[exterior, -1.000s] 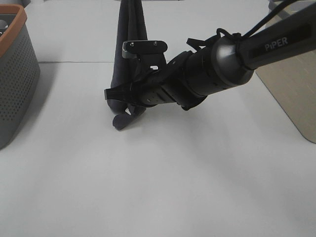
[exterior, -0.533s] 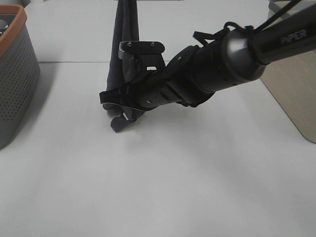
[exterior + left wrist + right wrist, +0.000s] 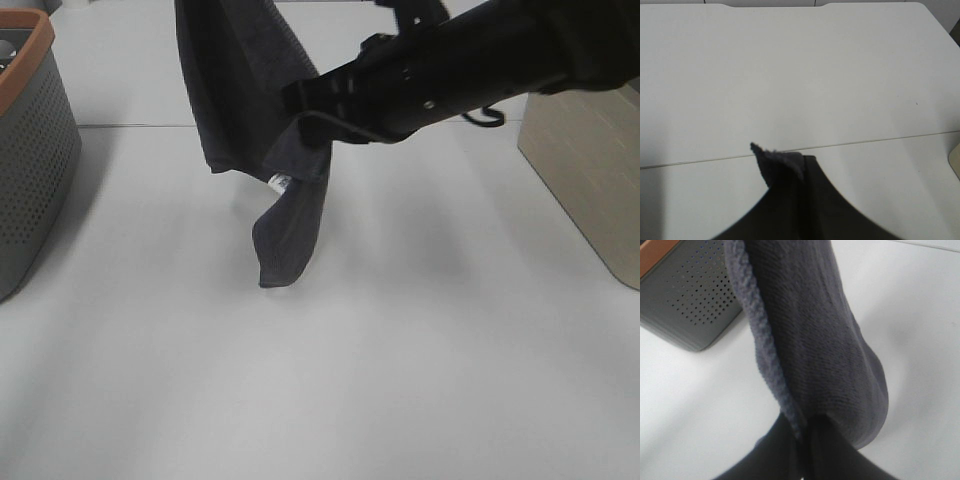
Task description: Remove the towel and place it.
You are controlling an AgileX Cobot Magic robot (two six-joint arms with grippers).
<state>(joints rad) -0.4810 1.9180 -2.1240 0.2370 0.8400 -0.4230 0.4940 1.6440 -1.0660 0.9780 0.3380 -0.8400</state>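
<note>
1. Our right gripper (image 3: pixel 298 105) has risen since a second ago, and the towel (image 3: pixel 235 90) now hangs wider over the table (image 3: pixel 420 380).
2. It and the left gripper (image 3: pixel 801 165) are both closed, pinching the towel's edge.
3. We judge the towel is removed; placing remains.

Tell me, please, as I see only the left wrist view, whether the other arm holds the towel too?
Observer: Yes, the right fingers are shut on a fold of the towel.
Operator: Thank you. How does it hang?
Observer: In the high view a loose end droops below the right arm toward the table.
Operator: Is any basket near it?
Observer: A grey basket with an orange rim stands at the left of that view, apart from the towel.
</note>
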